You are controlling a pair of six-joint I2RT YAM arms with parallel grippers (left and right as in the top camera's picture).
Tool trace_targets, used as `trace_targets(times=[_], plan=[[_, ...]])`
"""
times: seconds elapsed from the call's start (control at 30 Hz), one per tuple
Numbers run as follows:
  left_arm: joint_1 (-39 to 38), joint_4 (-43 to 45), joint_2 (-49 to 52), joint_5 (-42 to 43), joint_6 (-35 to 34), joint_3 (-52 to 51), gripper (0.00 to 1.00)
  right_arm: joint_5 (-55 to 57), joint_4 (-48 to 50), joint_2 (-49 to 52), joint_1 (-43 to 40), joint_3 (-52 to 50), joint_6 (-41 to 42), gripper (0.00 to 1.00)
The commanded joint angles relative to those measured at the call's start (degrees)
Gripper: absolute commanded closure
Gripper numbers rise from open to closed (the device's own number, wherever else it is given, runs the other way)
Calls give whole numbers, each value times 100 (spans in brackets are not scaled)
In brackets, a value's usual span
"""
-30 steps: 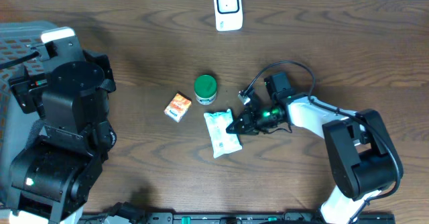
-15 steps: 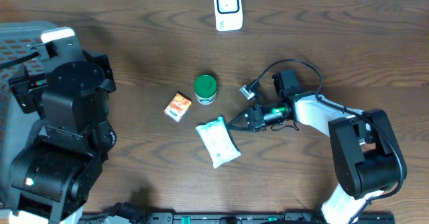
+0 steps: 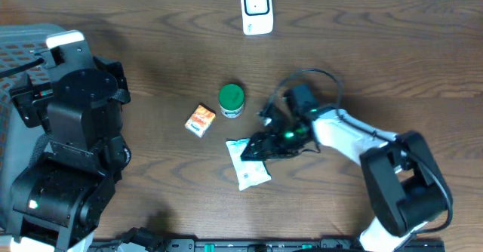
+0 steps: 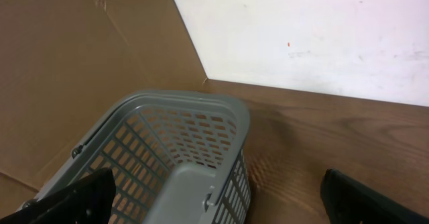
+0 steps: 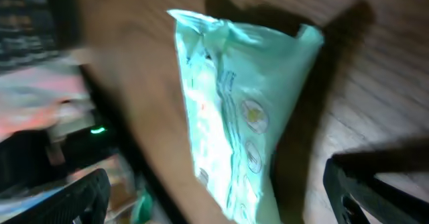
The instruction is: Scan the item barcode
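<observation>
A white and pale green packet (image 3: 253,173) lies flat on the wooden table, left of centre. My right gripper (image 3: 253,150) hangs low over the packet's upper end. In the right wrist view its jaws stand open, one dark finger (image 5: 74,197) on each side of the packet (image 5: 234,110), and nothing is gripped. The white barcode scanner (image 3: 256,9) stands at the table's far edge. My left gripper (image 4: 214,207) is open over a grey basket (image 4: 181,150) at the far left and holds nothing.
A green-lidded jar (image 3: 231,99) and a small orange box (image 3: 200,120) sit just above and to the left of the packet. The left arm's black body (image 3: 72,146) fills the left side beside the basket (image 3: 23,48). A black cable (image 3: 313,75) loops above the right arm.
My right gripper was shut beside the packet. It has opened and moved slightly towards the table's near edge, so its jaws straddle the packet's upper end. The packet was pushed slightly down and left earlier.
</observation>
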Motion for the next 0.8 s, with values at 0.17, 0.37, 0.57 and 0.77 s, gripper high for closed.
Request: trace_targets(times=[0.17, 0.37, 0.57, 0.77], plan=[[24, 4, -4, -17, -72, 26, 2, 3185, -599, 400, 1309, 603, 835, 1], [24, 2, -4, -17, -72, 26, 2, 3154, -1147, 1255, 1340, 1279, 791, 25], [24, 4, -4, -17, -72, 26, 2, 3104, -1521, 1384, 1290, 1606, 688, 47], [24, 4, -4, -17, -72, 26, 2, 3106, -1897, 1303, 1290, 1652, 461, 33]])
